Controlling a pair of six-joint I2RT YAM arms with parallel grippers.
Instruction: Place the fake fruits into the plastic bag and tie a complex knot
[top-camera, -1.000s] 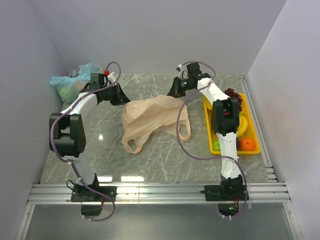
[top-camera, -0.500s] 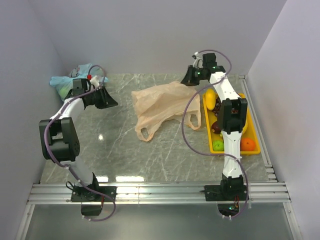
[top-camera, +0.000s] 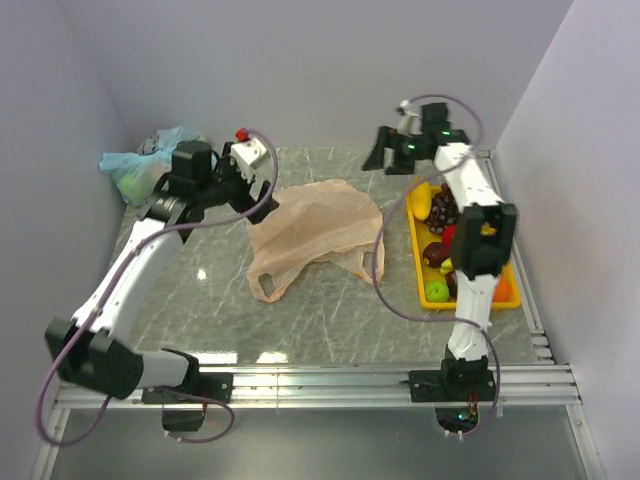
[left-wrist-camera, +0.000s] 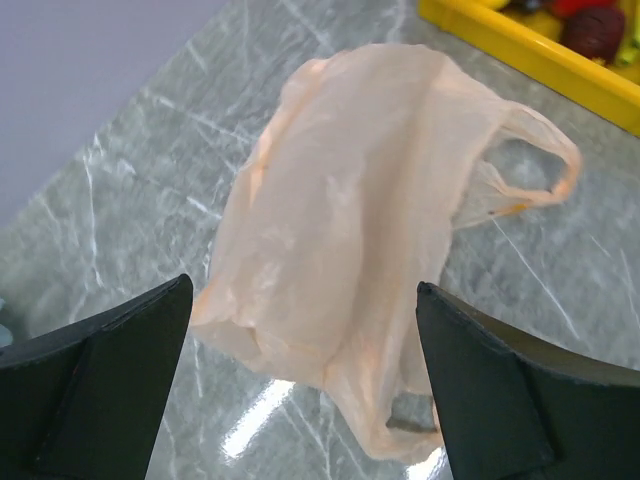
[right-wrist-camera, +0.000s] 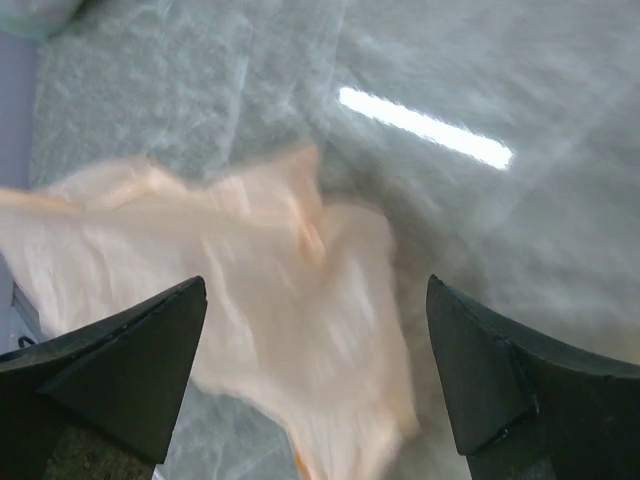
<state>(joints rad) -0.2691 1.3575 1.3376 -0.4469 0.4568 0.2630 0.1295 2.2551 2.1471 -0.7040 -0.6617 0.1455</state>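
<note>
The peach plastic bag (top-camera: 312, 225) lies flat and empty on the marble table, its two handle loops toward the near side. My left gripper (top-camera: 250, 200) hovers open high above its left edge. In the left wrist view the plastic bag (left-wrist-camera: 350, 220) lies below, with nothing between the fingers of the open left gripper (left-wrist-camera: 305, 380). My right gripper (top-camera: 384, 160) hangs open above the table, beyond the bag's far right corner. The right wrist view shows the plastic bag (right-wrist-camera: 250, 300) blurred below the empty right gripper (right-wrist-camera: 315, 380). The fake fruits sit in a yellow tray (top-camera: 416, 262): banana (top-camera: 420, 200), grapes (top-camera: 444, 210), a maroon fruit (top-camera: 435, 253), a green apple (top-camera: 436, 291). No knot shows.
A pale blue-green bag (top-camera: 140, 165), tied and filled, sits at the table's far left corner by the wall. The yellow tray (left-wrist-camera: 520, 50) runs along the right side. Walls close in the left, back and right sides. A metal rail crosses the near edge.
Both grippers have opened and let go of the peach bag, which now lies flat. The left arm has swung toward the bag from the left; the right arm has drawn back to the right.
</note>
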